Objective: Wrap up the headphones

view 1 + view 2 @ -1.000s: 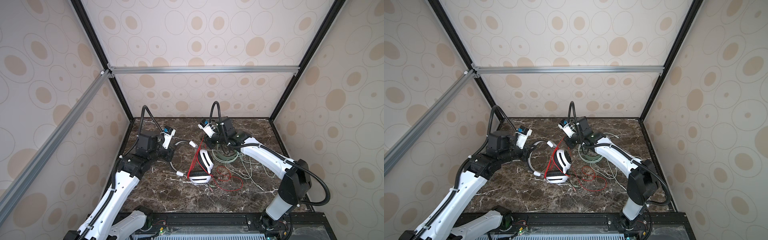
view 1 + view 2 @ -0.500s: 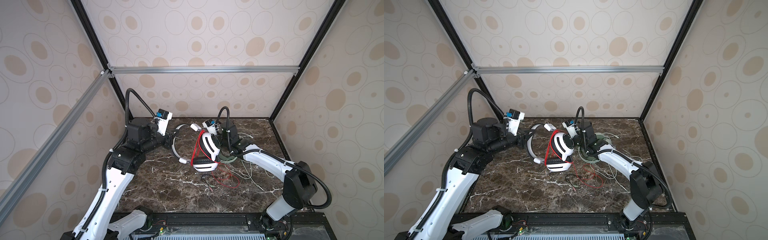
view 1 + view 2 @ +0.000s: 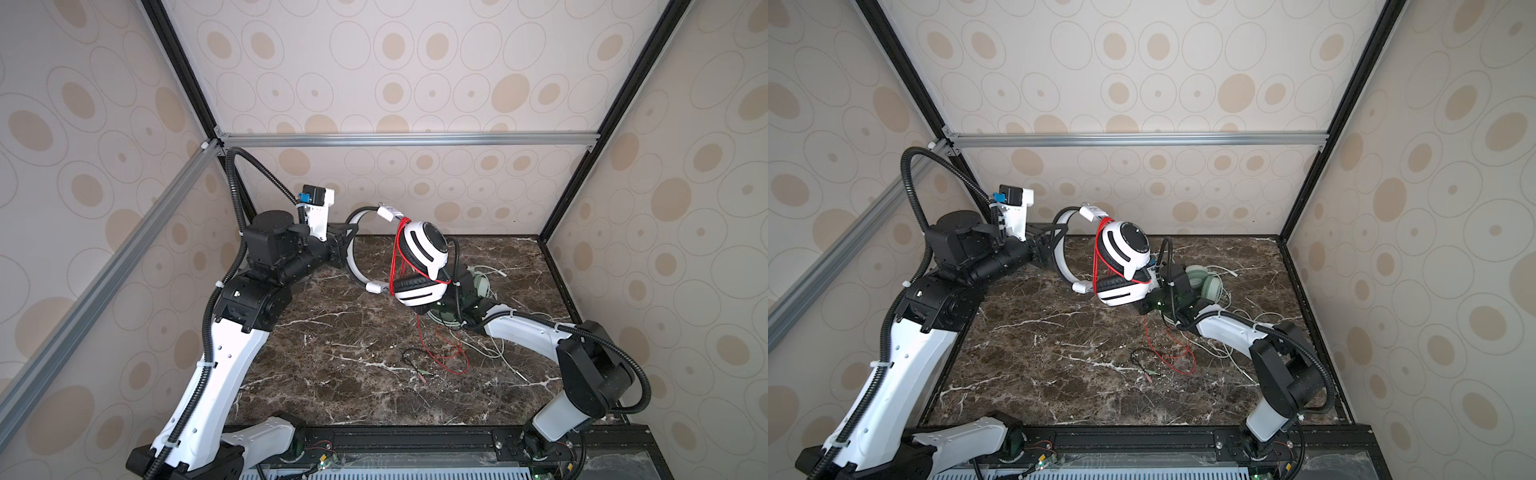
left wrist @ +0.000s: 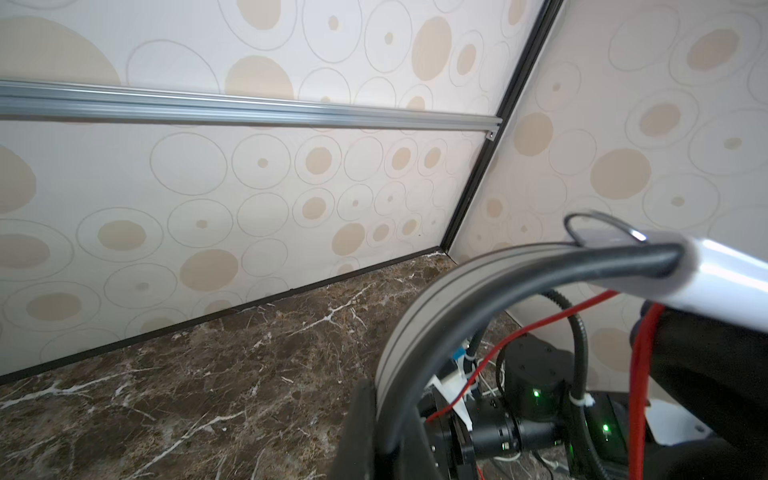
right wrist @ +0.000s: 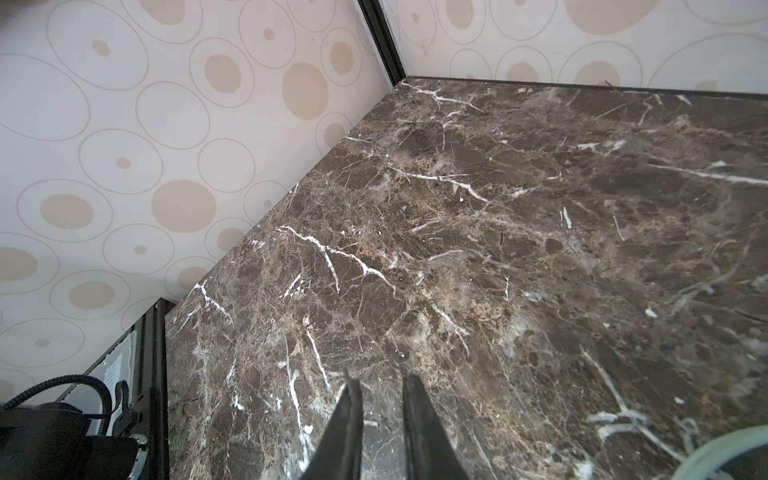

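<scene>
The white headphones (image 3: 424,247) (image 3: 1125,247), with black pads, hang in the air over the back middle of the table. My left gripper (image 3: 347,245) (image 3: 1054,245) (image 4: 386,424) is shut on their headband (image 4: 457,282). Their thin red cable (image 3: 397,257) is looped round the cups, and its tail (image 3: 444,357) (image 3: 1173,357) trails onto the marble. The mint-green headphones (image 3: 480,284) (image 3: 1204,282) (image 5: 723,457) lie behind my right wrist. My right gripper (image 5: 380,380) is low under the white cups, mostly hidden in both top views. Its jaws stand slightly open with only marble between them.
A pale green cable (image 3: 494,353) (image 3: 1233,345) sprawls over the right of the marble table (image 3: 332,374). A thin black cable with plugs (image 3: 411,359) (image 3: 1142,359) lies at the middle. Patterned walls close in the back and both sides.
My left gripper has lifted the white headphones off the table, up and toward the back. My right arm has dropped lower and now sits beneath the hanging cups.
</scene>
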`<state>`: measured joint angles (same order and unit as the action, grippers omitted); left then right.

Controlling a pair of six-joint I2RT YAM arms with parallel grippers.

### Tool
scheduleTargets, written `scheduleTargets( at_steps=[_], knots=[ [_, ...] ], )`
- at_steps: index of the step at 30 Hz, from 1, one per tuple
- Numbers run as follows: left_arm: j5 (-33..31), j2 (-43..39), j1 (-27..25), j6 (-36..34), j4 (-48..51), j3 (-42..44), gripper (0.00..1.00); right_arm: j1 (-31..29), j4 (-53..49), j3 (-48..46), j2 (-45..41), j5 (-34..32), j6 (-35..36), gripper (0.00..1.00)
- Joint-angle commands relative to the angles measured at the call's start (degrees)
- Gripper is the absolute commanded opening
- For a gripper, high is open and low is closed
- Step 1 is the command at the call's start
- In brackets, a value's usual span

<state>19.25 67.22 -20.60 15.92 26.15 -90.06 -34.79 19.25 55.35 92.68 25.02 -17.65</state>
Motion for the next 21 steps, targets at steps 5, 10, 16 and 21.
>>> scheduleTargets(
  at_steps=[5,10,16,21],
  knots=[
    [-7.21,0.19,1.33,9.31,-10.13,-1.94,0.0,-0.53,6.66,-4.77,2.01,1.56,-4.52,0.14],
    [-9.37,-0.43,3.81,13.57,-14.35,2.24,0.0,-1.91,6.91,-5.41,3.86,1.02,-5.3,0.06],
    [-21.23,2.22,7.07,16.8,-8.09,-0.65,0.0,-3.27,3.85,-6.48,2.07,-3.39,-4.94,0.0],
    [-29.55,3.66,8.93,15.99,-5.58,-0.42,0.0,-5.8,-9.17,-4.0,-2.25,-6.53,3.32,0.0]
  ],
)
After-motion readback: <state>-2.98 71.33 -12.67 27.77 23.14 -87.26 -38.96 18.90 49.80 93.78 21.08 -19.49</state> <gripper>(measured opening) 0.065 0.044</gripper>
